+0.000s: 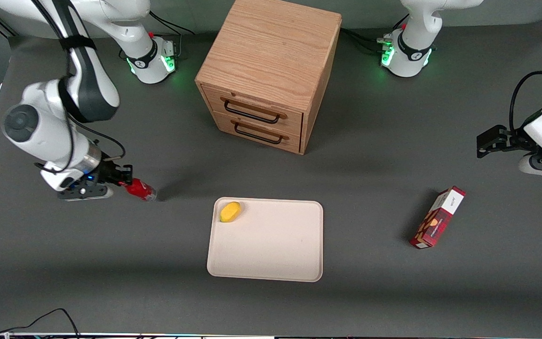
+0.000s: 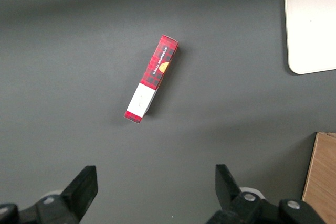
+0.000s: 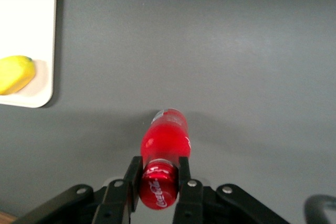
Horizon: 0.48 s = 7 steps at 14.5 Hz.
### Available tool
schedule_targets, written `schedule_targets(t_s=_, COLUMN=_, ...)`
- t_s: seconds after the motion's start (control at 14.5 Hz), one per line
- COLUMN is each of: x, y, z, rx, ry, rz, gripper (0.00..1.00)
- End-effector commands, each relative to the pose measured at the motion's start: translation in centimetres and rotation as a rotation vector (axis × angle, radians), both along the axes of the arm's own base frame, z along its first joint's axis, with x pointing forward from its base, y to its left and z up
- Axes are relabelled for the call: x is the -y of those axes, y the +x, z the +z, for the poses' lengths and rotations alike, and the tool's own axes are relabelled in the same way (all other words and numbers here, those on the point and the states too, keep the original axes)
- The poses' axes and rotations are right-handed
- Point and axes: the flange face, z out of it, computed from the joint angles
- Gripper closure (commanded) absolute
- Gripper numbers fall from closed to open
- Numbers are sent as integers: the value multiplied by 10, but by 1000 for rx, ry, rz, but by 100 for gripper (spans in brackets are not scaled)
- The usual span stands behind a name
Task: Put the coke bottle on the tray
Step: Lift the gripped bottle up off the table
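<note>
The coke bottle (image 1: 140, 189) is small and red, tilted over, toward the working arm's end of the table. My gripper (image 1: 121, 181) is shut on its capped neck. In the right wrist view the two black fingers (image 3: 133, 176) press the red cap and neck of the coke bottle (image 3: 164, 142), whose clear base points away from my gripper (image 3: 159, 174). The cream-white tray (image 1: 271, 245) lies flat, nearer the front camera than the cabinet, apart from the bottle. A corner of the tray (image 3: 31, 35) shows in the right wrist view.
A yellow fruit (image 1: 230, 211) lies in a corner of the tray. A wooden two-drawer cabinet (image 1: 268, 70) stands farther from the front camera. A red patterned carton box (image 1: 437, 217) lies toward the parked arm's end.
</note>
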Motion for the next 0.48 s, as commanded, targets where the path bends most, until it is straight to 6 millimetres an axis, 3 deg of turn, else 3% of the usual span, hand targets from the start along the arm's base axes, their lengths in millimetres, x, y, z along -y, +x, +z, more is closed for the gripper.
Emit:
schedule_targets(t_s=0.0, x=12, y=14, z=80, rx=-13, ry=-16, rz=-41, gripper=100)
schedule_targets(t_s=0.21, x=26, y=17, z=145, rx=-25, ry=-16, rz=-52, gripper=100)
schedule_targets(t_s=0.41, x=22, y=19, z=173, rx=-17, ry=-10, rz=-62, gripper=100)
